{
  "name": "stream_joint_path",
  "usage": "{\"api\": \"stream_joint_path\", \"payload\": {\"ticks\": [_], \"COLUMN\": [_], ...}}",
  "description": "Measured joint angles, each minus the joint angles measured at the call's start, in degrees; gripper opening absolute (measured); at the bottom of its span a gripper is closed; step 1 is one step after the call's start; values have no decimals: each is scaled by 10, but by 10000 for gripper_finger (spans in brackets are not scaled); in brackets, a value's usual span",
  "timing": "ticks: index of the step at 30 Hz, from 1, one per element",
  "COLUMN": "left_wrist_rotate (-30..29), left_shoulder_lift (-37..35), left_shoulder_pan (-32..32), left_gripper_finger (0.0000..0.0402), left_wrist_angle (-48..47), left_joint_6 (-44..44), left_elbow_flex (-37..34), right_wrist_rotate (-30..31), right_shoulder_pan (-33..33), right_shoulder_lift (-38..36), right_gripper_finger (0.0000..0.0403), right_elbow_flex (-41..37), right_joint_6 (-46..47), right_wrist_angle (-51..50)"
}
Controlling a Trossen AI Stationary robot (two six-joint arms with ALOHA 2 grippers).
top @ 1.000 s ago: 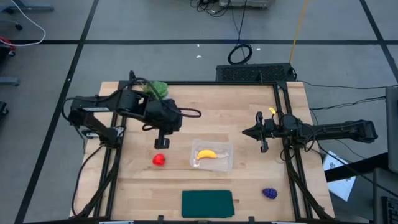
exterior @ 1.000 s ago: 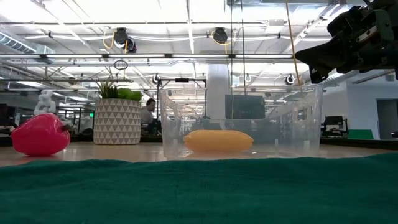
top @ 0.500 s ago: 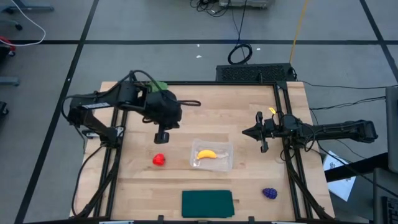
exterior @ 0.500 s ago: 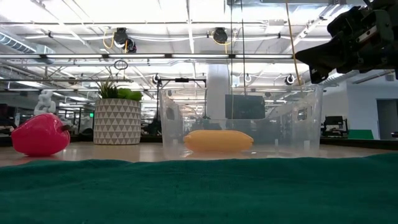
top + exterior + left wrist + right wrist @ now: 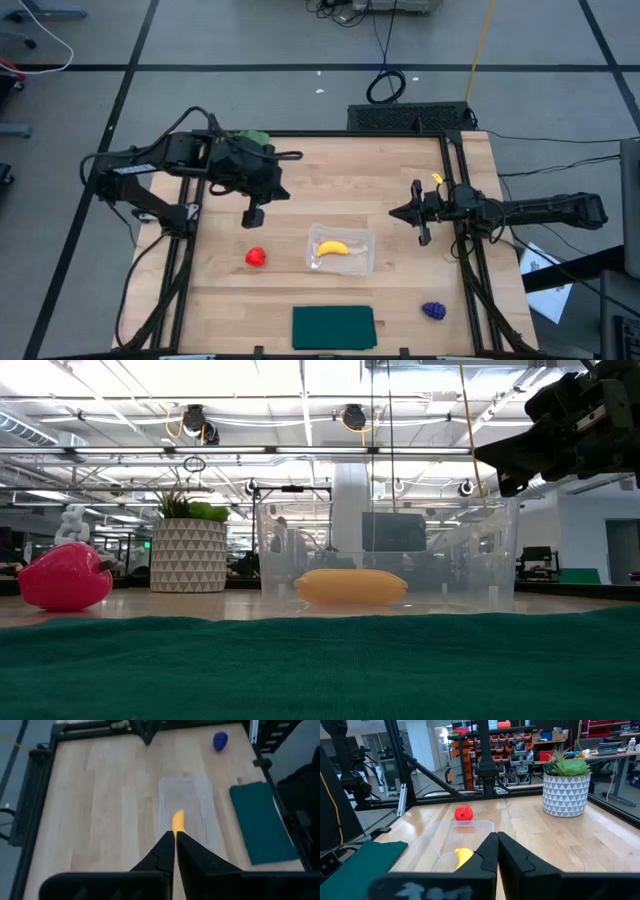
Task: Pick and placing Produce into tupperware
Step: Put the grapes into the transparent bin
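Observation:
The red round fruit (image 5: 256, 257) (image 5: 65, 575) (image 5: 464, 813) rests on the wood left of the tupperware. The clear tupperware (image 5: 343, 238) (image 5: 500, 550) (image 5: 185, 785) (image 5: 472, 826) holds the yellow banana (image 5: 332, 248) (image 5: 350, 585) (image 5: 178, 820) (image 5: 462, 856), which lies on its floor. The purple grape bunch (image 5: 433, 311) (image 5: 220, 740) sits near the table's near right corner. My left gripper (image 5: 254, 215) (image 5: 175, 835) is shut and empty, on the far side of the red fruit. My right gripper (image 5: 400, 212) (image 5: 496, 836) is shut and empty, right of the tupperware.
A dark green mat (image 5: 333, 327) (image 5: 320, 670) (image 5: 262, 820) lies at the near edge. A potted plant (image 5: 255, 140) (image 5: 188, 545) (image 5: 566, 787) stands at the far left, behind my left arm. Bare wood stretches between the tupperware and the far edge.
My left gripper has drawn back from above the red fruit toward the table's far edge and slightly left, its arm folding toward the left side. The fruit, tupperware and right arm have stayed in place.

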Motion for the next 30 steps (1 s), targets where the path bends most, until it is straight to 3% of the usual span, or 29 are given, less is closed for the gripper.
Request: {"api": "stream_joint_path", "payload": {"ticks": [18, 30], "left_wrist_rotate": [39, -9], "left_shoulder_lift": [-198, -281], "left_shoulder_pan": [33, 56], "left_gripper_finger": [24, 24], "left_wrist_angle": [288, 334], "left_joint_6": [-8, -42], "left_elbow_flex": [-324, -434], "right_wrist_rotate": [0, 0], "right_shoulder_pan": [0, 0], "right_shoulder_lift": [11, 14], "right_gripper_finger": [0, 0], "right_elbow_flex": [0, 0], "right_joint_6": [0, 6], "right_wrist_angle": [16, 28]}}
